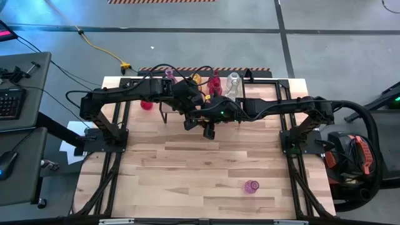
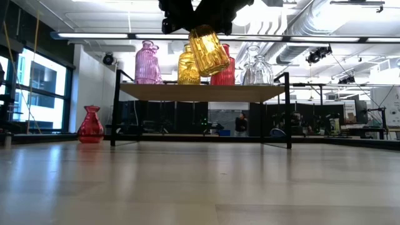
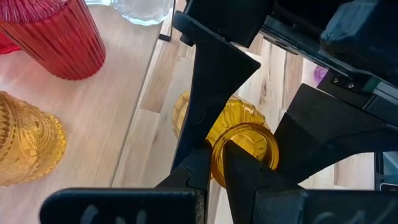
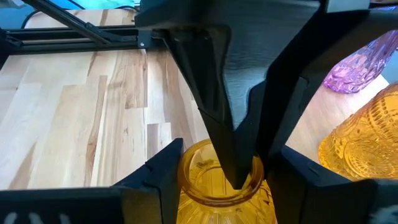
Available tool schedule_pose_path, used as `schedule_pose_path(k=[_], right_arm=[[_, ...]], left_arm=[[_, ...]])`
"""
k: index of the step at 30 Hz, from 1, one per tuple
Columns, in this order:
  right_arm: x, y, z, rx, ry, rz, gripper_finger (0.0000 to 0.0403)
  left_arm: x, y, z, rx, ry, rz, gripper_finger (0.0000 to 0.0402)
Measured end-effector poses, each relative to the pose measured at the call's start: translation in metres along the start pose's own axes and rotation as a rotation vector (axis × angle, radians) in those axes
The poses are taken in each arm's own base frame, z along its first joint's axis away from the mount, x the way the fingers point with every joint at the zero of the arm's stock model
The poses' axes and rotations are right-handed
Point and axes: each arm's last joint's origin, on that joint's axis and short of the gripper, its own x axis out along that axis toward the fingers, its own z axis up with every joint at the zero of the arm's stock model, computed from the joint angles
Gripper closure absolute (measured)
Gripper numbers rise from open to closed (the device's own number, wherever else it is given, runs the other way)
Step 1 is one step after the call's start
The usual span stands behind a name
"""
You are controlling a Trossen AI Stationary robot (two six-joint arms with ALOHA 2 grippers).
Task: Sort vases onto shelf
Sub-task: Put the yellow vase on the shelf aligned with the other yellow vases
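Note:
A yellow vase (image 2: 209, 50) hangs in the air just before the shelf (image 2: 200, 92), under both grippers. My left gripper (image 3: 217, 163) is shut on its rim. My right gripper (image 4: 227, 180) stands with its fingers apart, one on either side of the vase's neck (image 4: 217, 186). On the shelf stand a pink vase (image 2: 146, 62), a second yellow one (image 2: 187, 70), two red ones (image 2: 225, 72) and clear ones (image 2: 256, 69). Another red vase (image 2: 90, 125) stands on the table left of the shelf, and a pink vase (image 1: 251, 186) lies near the front edge. My left gripper pinches the wall of the vase's mouth (image 3: 214, 163), one finger (image 3: 239, 171) inside and one (image 3: 198, 169) outside, slanting down from above. The vase hangs below, tilted and clear of table and shelf. My right gripper's fingers (image 4: 165, 177) stand close beside the neck; whether they touch it I cannot tell.
The shelf's black frame (image 1: 164, 112) and its vases stand right behind the grippers. The two arms cross close together over the table's middle (image 1: 206, 115). Bare wooden tabletop (image 1: 187, 169) lies toward the near edge.

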Motion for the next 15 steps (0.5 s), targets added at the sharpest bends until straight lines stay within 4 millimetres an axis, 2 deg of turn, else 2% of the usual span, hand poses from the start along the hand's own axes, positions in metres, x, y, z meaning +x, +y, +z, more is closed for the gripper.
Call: schedule_pose_path(k=[9, 15], right_arm=[[0.0, -0.0002, 0.0, 0.0, 0.0, 0.0, 0.0245], [0.0004, 0.0002, -0.0001, 0.002, 0.0, 0.004, 0.0248]], left_arm=[[-0.0003, 0.0021, 0.0007, -0.001, -0.005, 0.002, 0.0378], [-0.0003, 0.0018, 0.0001, 0.0, 0.005, -0.025, 0.0347]])
